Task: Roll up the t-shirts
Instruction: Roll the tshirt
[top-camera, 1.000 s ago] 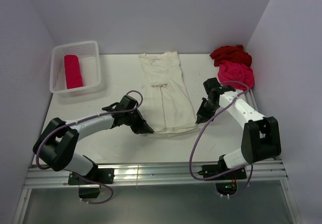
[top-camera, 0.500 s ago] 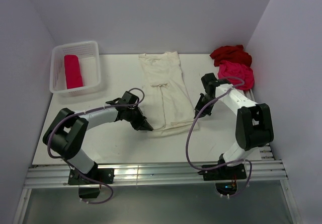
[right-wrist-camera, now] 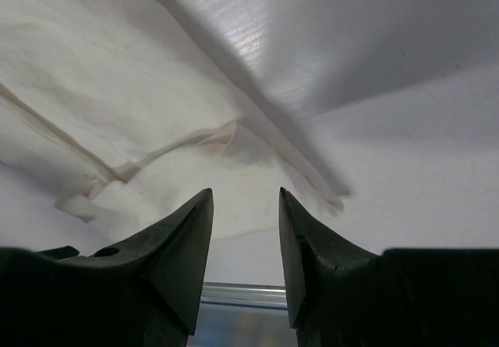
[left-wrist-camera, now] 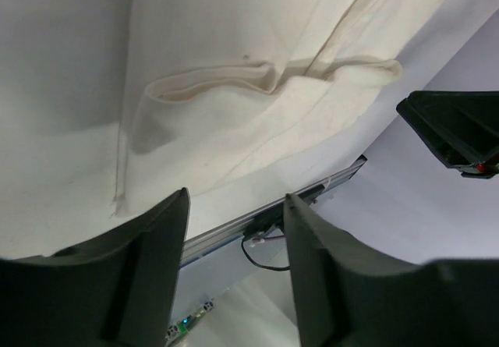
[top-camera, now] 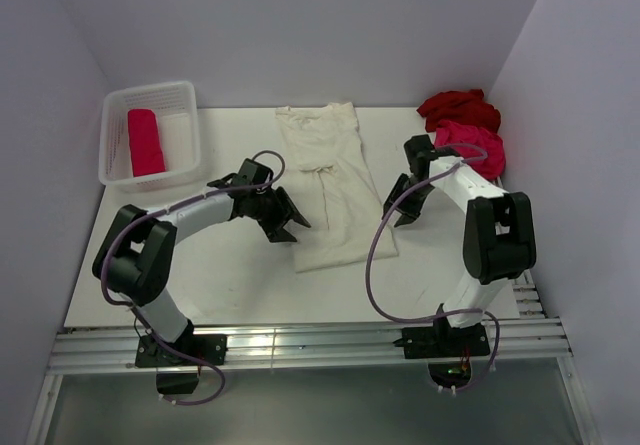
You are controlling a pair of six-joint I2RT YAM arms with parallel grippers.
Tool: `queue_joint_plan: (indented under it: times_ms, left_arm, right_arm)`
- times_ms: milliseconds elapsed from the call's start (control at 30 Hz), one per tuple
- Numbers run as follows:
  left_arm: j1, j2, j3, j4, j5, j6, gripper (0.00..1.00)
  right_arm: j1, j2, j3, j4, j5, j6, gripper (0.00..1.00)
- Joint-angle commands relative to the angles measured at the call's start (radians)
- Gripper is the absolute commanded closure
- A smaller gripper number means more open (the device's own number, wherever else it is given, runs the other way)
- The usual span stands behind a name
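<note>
A cream-white t-shirt [top-camera: 335,190] lies flat and folded into a long strip in the middle of the table. My left gripper [top-camera: 288,222] hangs open just off its left edge, above the lower half. My right gripper [top-camera: 394,213] hangs open just off its right edge. Neither holds anything. The left wrist view shows the cream-white t-shirt [left-wrist-camera: 234,105] beyond my open left gripper [left-wrist-camera: 235,199]. In the right wrist view its creased hem [right-wrist-camera: 156,168] lies under my open right gripper [right-wrist-camera: 244,195]. A dark red t-shirt [top-camera: 458,106] and a hot pink t-shirt [top-camera: 470,145] are heaped at the back right.
A white mesh basket [top-camera: 118,105] stands at the back left with a pink-red rolled t-shirt [top-camera: 144,142] inside. Grey walls close in on the left, back and right. A metal rail [top-camera: 300,345] runs along the near table edge.
Both grippers opened and let go of the cream-white t-shirt's near hem. They drew back from it toward the shirt's middle. The hem now lies loose on the table.
</note>
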Motion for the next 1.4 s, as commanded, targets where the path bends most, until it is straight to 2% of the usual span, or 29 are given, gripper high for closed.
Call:
queue_joint_plan:
  times_ms: [0,200,333,400,500,567,700,767,967,1133,1367]
  left_arm:
    - [0.024,-0.002,0.051,-0.042,-0.01,0.043,0.4]
    - [0.03,-0.064,0.035,-0.03,-0.025,0.1,0.45]
    - [0.011,-0.117,-0.082,-0.004,-0.031,0.126,0.37]
    - [-0.007,-0.165,-0.151,0.078,-0.016,0.108,0.34]
    - [-0.025,-0.208,-0.268,0.166,0.001,0.048,0.3]
    - [-0.041,-0.22,-0.316,0.188,-0.001,0.039,0.28]
    - [-0.073,-0.225,-0.33,0.2,-0.03,0.047,0.19]
    - [-0.087,-0.219,-0.337,0.226,-0.036,0.039,0.18]
    - [-0.09,-0.168,-0.397,0.352,-0.028,0.004,0.17]
    - [-0.091,-0.13,-0.408,0.39,-0.025,-0.006,0.17]
    - [-0.096,-0.084,-0.406,0.416,-0.021,-0.022,0.22]
  right_arm:
    - [-0.03,-0.046,0.034,0.034,-0.004,-0.002,0.52]
    - [-0.05,-0.198,-0.071,0.096,-0.028,-0.039,0.52]
    - [-0.049,-0.238,-0.2,0.139,-0.127,-0.05,0.51]
    - [-0.05,-0.282,-0.284,0.174,-0.153,-0.063,0.5]
    - [-0.049,-0.348,-0.361,0.218,-0.153,-0.066,0.36]
    - [-0.05,-0.364,-0.385,0.234,-0.148,-0.069,0.35]
    - [-0.05,-0.362,-0.426,0.261,-0.14,-0.077,0.34]
    - [-0.05,-0.355,-0.438,0.294,-0.13,-0.079,0.34]
    - [-0.049,-0.312,-0.449,0.343,-0.099,-0.082,0.35]
    - [-0.05,-0.3,-0.464,0.363,-0.071,-0.082,0.36]
    - [-0.05,-0.264,-0.494,0.402,-0.078,-0.062,0.42]
